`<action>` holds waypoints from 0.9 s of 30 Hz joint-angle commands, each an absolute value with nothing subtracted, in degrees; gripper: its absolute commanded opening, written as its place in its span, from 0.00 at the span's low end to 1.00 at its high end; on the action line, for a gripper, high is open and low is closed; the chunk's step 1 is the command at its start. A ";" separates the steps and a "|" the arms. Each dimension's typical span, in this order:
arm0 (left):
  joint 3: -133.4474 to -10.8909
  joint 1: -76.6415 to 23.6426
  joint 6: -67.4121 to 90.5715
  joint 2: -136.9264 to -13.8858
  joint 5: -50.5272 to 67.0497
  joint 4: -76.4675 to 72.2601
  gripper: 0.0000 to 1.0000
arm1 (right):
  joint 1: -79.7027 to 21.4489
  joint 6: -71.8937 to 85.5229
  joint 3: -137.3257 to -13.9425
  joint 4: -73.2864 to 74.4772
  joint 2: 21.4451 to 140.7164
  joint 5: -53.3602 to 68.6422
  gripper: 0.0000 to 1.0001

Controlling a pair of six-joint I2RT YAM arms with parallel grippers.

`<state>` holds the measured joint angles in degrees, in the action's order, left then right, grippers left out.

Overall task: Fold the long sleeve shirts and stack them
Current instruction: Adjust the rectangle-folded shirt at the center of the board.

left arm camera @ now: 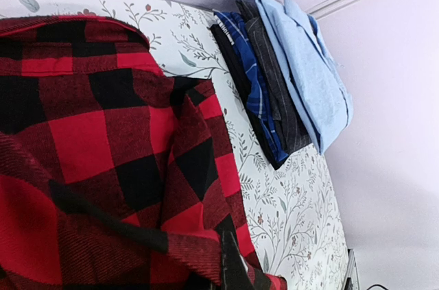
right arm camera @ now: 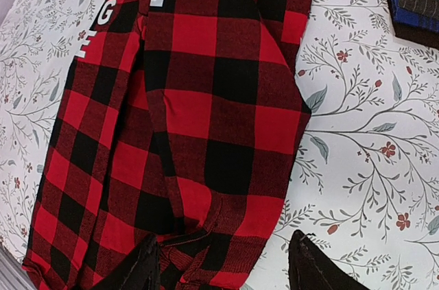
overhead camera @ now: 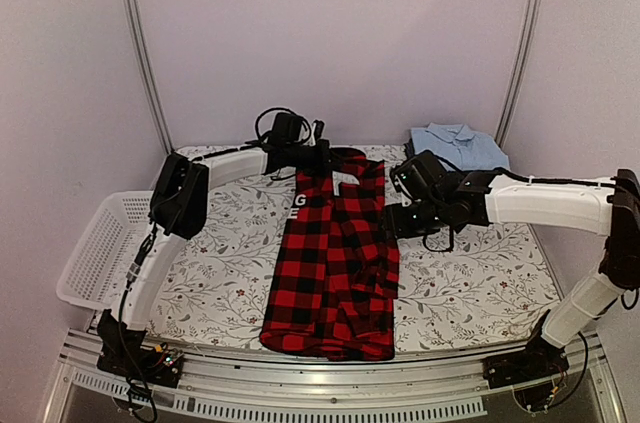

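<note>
I see the checked shirt (overhead camera: 332, 263) lying flat, lengthwise, in the middle of the table (overhead camera: 480, 283). Left claw (overhead camera: 316, 157): pressed together, pinching the shirt's far edge. Right claw (right arm camera: 226, 269): spread, straddling its right edge. Folded shirts (overhead camera: 458, 146) sit stacked at the far right corner.

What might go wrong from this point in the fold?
The left gripper is shut on fabric at the far end of the plaid shirt; that grip may slip when pulled. The right gripper stands open over the shirt's layered edge and may catch only one layer. The folded stack sits close beyond the right gripper; a swing might knock it.
</note>
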<state>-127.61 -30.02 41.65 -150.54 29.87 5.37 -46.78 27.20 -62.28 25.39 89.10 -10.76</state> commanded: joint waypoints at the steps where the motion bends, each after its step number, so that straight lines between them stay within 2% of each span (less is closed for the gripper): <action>1: -130.28 -28.43 42.30 -151.27 32.67 2.37 0.00 | -46.07 27.61 -63.38 24.70 90.45 -11.09 0.62; 2: -130.41 -28.17 42.69 -151.82 33.23 2.65 0.03 | -46.06 27.60 -63.33 24.64 90.76 -10.52 0.62; 4: -129.76 -27.96 42.45 -151.78 33.36 3.53 0.16 | -46.07 27.39 -63.23 24.52 91.17 -9.35 0.63; 5: -128.75 -27.99 41.95 -151.15 32.91 3.75 0.28 | -46.13 27.26 -63.11 24.52 91.28 -8.78 0.63; 8: -125.71 -27.84 39.86 -148.09 31.52 4.03 0.51 | -46.78 26.53 -62.52 24.01 91.25 -7.40 0.64; 10: -125.25 -27.51 38.13 -146.55 30.41 5.78 0.60 | -47.61 26.16 -62.38 23.67 91.40 -7.02 0.64; 14: -122.07 -26.36 35.90 -142.39 27.67 8.94 0.61 | -48.95 26.07 -63.07 23.81 92.79 -6.34 0.65; 22: -105.05 -23.59 36.07 -132.56 26.88 7.23 0.51 | -53.21 27.00 -64.59 24.35 95.07 -5.69 0.65; 27: -102.81 -22.97 36.47 -134.55 30.96 6.41 0.45 | -56.04 27.89 -67.29 26.45 98.60 -7.70 0.66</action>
<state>-104.42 -23.40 36.97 -133.19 28.12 7.44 -54.04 27.07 -64.07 24.95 95.83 -6.55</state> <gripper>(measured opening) 0.457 0.658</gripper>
